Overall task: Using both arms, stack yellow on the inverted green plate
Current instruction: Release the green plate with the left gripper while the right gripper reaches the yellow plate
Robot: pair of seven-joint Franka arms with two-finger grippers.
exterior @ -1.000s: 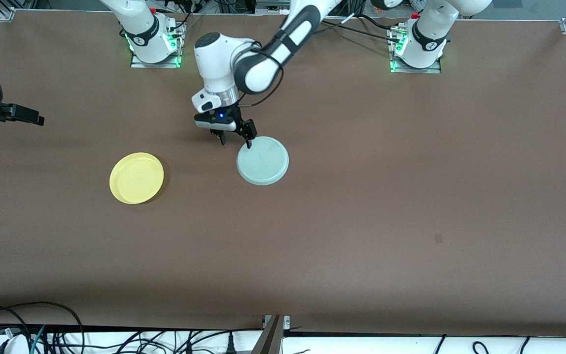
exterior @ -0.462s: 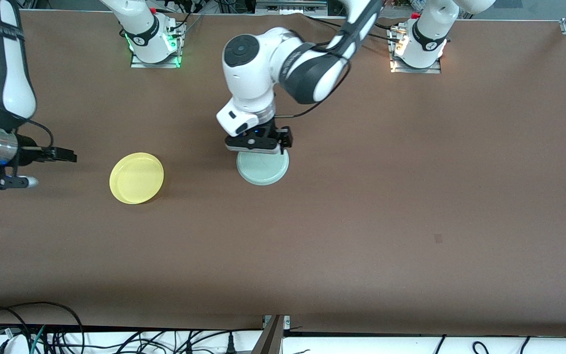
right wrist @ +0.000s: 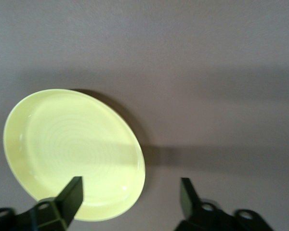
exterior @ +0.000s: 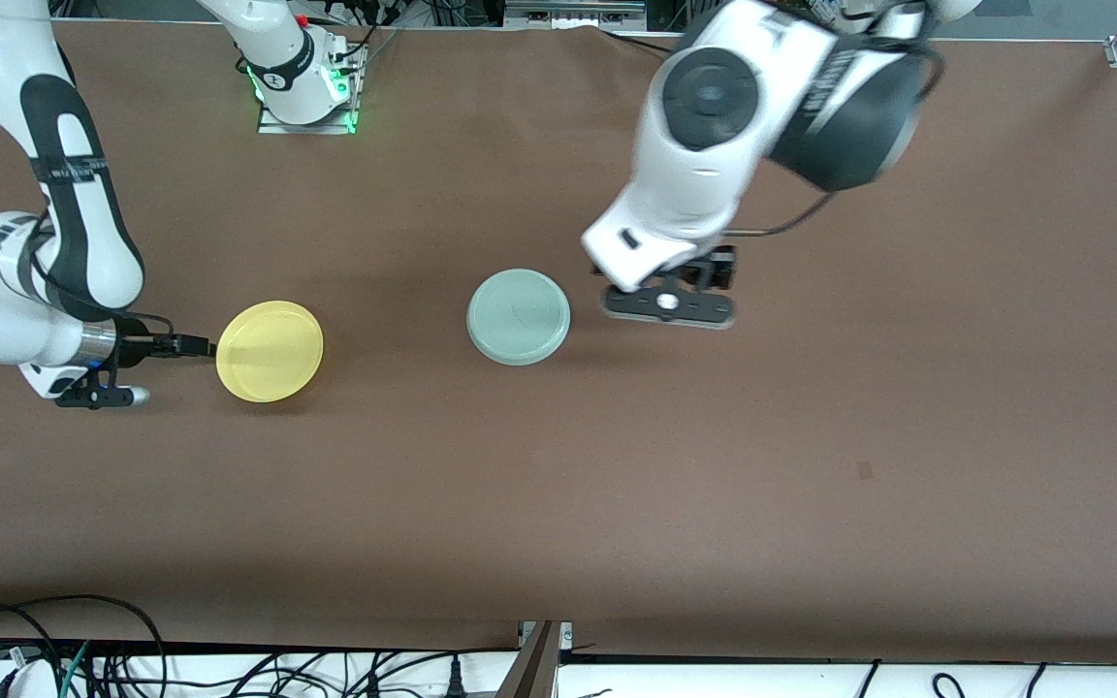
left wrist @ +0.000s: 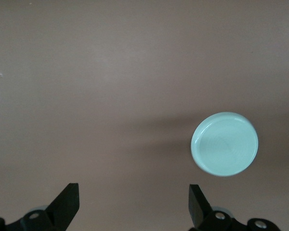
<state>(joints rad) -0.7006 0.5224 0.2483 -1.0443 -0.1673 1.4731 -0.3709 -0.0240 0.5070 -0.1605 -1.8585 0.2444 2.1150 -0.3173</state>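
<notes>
The yellow plate (exterior: 270, 351) lies rim up toward the right arm's end of the table. The pale green plate (exterior: 519, 316) lies upside down, base ring up, near the table's middle. My right gripper (exterior: 192, 345) is low at the yellow plate's edge; in the right wrist view it (right wrist: 130, 192) is open, with one side of the yellow plate (right wrist: 72, 149) between its fingers. My left gripper (exterior: 685, 291) is up over bare table beside the green plate, toward the left arm's end. In the left wrist view it (left wrist: 133, 199) is open and empty, apart from the green plate (left wrist: 225, 143).
The brown table (exterior: 714, 465) is bare apart from the two plates. The arm bases (exterior: 302, 87) stand along its edge farthest from the front camera. Cables (exterior: 83, 659) lie below the table's near edge.
My left gripper has risen off the green plate and moved toward the left arm's end. My right gripper has come in to the yellow plate's edge. Neither plate has moved.
</notes>
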